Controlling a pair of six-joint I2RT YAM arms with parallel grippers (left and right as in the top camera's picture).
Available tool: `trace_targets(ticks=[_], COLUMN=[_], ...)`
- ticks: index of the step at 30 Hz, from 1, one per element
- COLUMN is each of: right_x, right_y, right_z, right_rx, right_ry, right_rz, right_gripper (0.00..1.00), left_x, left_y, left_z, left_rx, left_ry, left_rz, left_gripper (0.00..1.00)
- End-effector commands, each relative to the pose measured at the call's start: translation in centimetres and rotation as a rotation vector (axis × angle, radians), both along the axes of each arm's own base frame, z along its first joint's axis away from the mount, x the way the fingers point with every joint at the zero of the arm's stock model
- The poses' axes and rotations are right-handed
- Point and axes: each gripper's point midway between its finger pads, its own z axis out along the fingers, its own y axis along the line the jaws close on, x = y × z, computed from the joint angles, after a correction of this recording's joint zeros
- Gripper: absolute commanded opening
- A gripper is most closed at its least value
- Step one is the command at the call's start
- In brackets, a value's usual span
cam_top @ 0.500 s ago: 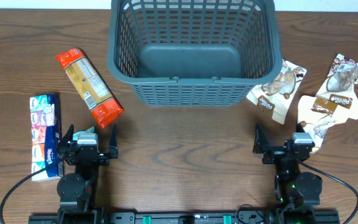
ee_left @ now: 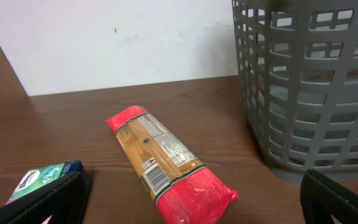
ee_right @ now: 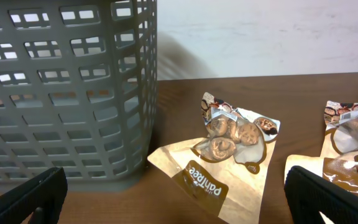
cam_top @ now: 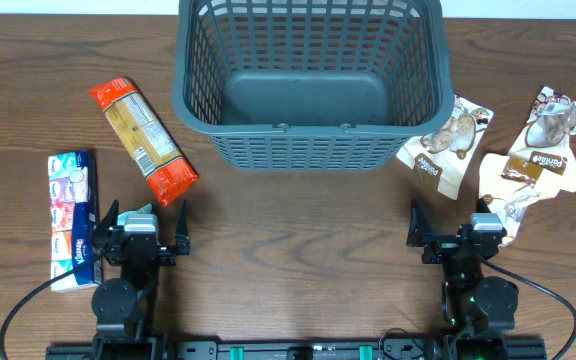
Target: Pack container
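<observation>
Two tools stood released and held nothing: the left tool [cam_top: 145,224] and the right tool [cam_top: 454,230] sat low at the near edge of the tabletop [cam_top: 298,230], jaws spread wide. Near the left lay a pasta packet [cam_top: 143,140] and a tissue pack [cam_top: 73,218]; near the right, a snack pouch [cam_top: 446,145] and a second pouch [cam_top: 533,160]. The container [cam_top: 308,128] stood upright and empty at the far centre. I judged it light, stiff and bulky, best gripped at the rim or a wall slot.
</observation>
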Motion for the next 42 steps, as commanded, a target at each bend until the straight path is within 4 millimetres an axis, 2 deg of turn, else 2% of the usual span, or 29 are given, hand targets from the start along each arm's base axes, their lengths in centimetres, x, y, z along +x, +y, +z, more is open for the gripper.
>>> trace_targets(ticks=[1,42], right_x=[0.00,0.01], right_y=[-0.21,-0.84], right_z=[-0.11,0.00], right_rx=[0.016,0.012], right_ry=[-0.002,-0.006], right_rz=[-0.011,-0.048], right_gripper=[0.99,0.99], left_x=[-0.13,-0.13], left_y=[0.45,0.45], left_z=[-1.73,-1.72], left_rx=[-0.003,-0.003], left_ry=[0.055,0.055], left_rz=[0.028,0.028], left_gripper=[0.99,0.99])
